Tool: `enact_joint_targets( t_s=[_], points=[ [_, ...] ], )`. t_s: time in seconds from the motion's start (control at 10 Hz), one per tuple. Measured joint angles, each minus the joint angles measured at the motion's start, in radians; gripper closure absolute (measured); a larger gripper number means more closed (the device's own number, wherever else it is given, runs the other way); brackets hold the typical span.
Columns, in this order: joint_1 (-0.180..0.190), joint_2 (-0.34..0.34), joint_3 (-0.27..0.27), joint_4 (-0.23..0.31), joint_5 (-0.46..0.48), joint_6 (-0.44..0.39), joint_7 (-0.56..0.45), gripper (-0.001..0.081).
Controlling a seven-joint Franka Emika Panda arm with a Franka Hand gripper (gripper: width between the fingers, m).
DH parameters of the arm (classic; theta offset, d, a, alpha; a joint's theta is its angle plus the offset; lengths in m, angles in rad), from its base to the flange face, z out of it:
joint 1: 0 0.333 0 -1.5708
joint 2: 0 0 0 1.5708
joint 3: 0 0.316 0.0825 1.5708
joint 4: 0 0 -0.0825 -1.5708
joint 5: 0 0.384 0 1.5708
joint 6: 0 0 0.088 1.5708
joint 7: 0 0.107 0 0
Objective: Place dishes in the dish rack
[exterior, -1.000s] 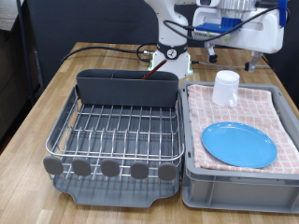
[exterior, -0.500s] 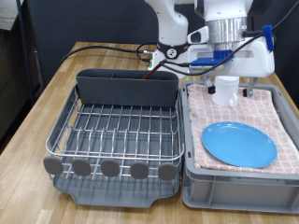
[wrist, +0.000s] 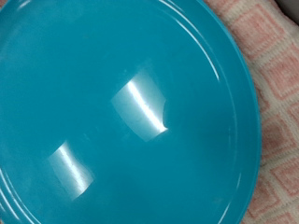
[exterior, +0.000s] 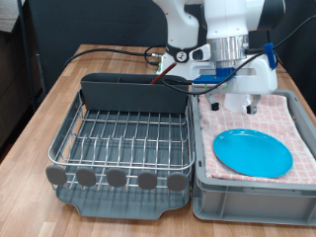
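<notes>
lying flat on the pink checked cloth (exterior: 281,111) in the grey bin (exterior: 247,193), the round blue plate (exterior: 253,152) looks glossy. above it hangs the claw (exterior: 235,102); it is wide open.

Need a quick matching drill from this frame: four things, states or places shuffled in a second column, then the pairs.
Things:
1. blue plate
2. dish rack
3. checked cloth
4. gripper

Places or states:
A. lines the lighter grey bin, under the plate
B. on the exterior view's left, no dishes on its wire grid
C. lies flat on the cloth, fills the wrist view
D. hangs low over the bin, just above the plate's far edge

Pairs: 1-C, 2-B, 3-A, 4-D
</notes>
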Motion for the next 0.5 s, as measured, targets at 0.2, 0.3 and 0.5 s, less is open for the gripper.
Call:
enact_joint_targets(
  t_s=[0.2,0.3,0.5],
  points=[
    [-0.001,0.007,0.008,-0.004,0.089,0.001,-0.085,0.0004],
    [-0.005,0.012,0.019,-0.004,0.170,0.008,-0.157,0.0004],
    [-0.009,0.030,0.035,-0.002,0.277,0.027,-0.265,0.0004]
  ],
)
